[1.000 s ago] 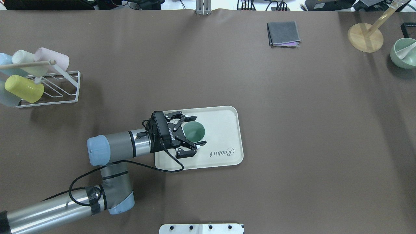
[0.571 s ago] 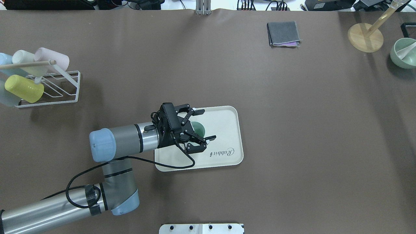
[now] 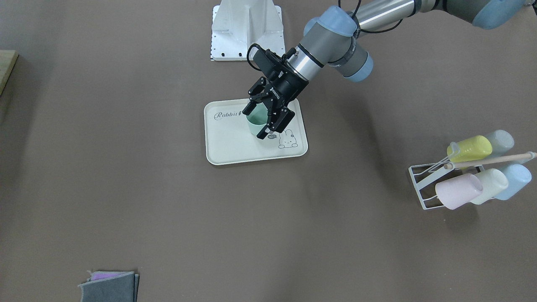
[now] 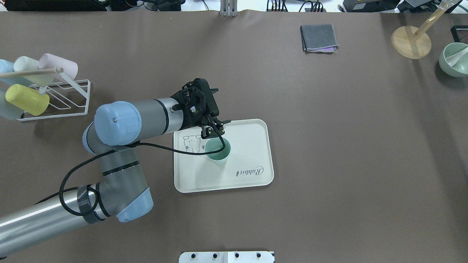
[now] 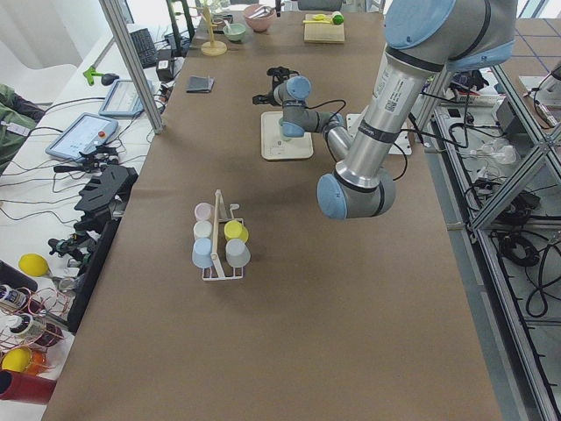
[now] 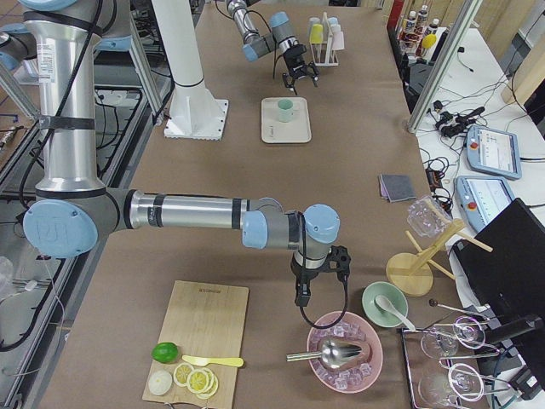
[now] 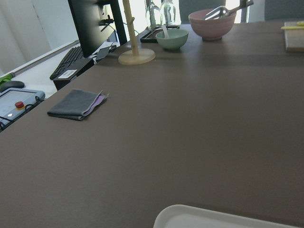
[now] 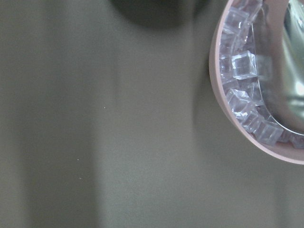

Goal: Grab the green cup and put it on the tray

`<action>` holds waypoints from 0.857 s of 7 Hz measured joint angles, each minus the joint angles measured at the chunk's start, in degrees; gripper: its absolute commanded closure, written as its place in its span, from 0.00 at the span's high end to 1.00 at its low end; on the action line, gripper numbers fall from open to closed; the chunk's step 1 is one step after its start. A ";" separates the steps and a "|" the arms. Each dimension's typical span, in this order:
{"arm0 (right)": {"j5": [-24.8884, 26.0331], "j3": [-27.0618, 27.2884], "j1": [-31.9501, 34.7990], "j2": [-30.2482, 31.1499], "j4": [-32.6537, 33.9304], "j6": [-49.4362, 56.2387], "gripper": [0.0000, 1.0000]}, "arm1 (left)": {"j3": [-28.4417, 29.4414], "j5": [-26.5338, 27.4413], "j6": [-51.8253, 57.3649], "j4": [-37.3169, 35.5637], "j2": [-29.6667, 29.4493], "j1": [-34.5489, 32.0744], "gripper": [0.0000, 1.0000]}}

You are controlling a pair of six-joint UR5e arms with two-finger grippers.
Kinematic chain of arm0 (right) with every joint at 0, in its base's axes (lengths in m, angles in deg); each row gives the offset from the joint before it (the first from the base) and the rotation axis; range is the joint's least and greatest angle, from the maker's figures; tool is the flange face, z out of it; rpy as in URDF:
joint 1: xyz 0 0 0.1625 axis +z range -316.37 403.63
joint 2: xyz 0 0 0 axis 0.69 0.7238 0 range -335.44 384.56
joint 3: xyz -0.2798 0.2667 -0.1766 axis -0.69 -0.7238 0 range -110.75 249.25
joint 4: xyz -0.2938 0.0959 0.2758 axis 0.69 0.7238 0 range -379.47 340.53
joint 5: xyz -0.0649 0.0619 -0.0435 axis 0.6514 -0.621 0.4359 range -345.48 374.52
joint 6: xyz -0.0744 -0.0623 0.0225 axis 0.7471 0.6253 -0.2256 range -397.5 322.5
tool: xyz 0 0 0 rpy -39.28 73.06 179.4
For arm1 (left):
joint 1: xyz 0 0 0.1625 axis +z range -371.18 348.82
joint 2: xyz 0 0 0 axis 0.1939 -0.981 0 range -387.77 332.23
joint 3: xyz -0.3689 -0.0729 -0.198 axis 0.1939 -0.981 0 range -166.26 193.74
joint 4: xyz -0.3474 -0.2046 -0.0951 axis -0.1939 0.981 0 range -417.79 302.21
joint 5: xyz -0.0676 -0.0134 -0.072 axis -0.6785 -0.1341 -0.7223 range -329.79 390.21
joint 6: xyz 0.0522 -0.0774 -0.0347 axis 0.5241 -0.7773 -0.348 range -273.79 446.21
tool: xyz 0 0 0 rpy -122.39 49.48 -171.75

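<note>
The green cup (image 4: pixel 218 151) stands upright on the cream tray (image 4: pixel 252 140), next to its bunny drawing. It also shows in the front view (image 3: pixel 256 122), on the tray (image 3: pixel 228 144). My left gripper (image 4: pixel 215 128) is open and empty, raised above the cup and apart from it; the front view shows its spread fingers over the cup (image 3: pixel 254 124). My right gripper (image 6: pixel 303 296) shows only in the exterior right view, beside a pink bowl of ice; it is open.
A white wire rack (image 4: pixel 58 100) with several pastel cups stands at the left. A folded grey cloth (image 4: pixel 319 37), a wooden stand (image 4: pixel 411 42) and a green bowl (image 4: pixel 455 60) lie at the far right. The pink ice bowl (image 8: pixel 259 123) is under my right wrist.
My left gripper, open and clear of the green cup, has risen and drawn back from it, with the wrist tilting up. The cup stays standing on the tray.
</note>
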 measured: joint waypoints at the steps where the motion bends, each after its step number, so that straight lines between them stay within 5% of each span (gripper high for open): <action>1: -0.02 -0.01 -0.02 0.00 0.00 -0.02 1.00 | -2.28 1.03 3.18 -8.22 -0.22 -1.57 0.99; 3: -0.16 0.14 -0.02 -0.03 0.00 -0.08 1.00 | -6.62 8.31 9.22 -22.25 -0.35 -3.60 0.99; 6: -0.01 0.14 -0.02 -0.19 -0.06 -0.01 1.00 | -7.45 23.27 11.24 -27.66 1.45 -4.54 0.99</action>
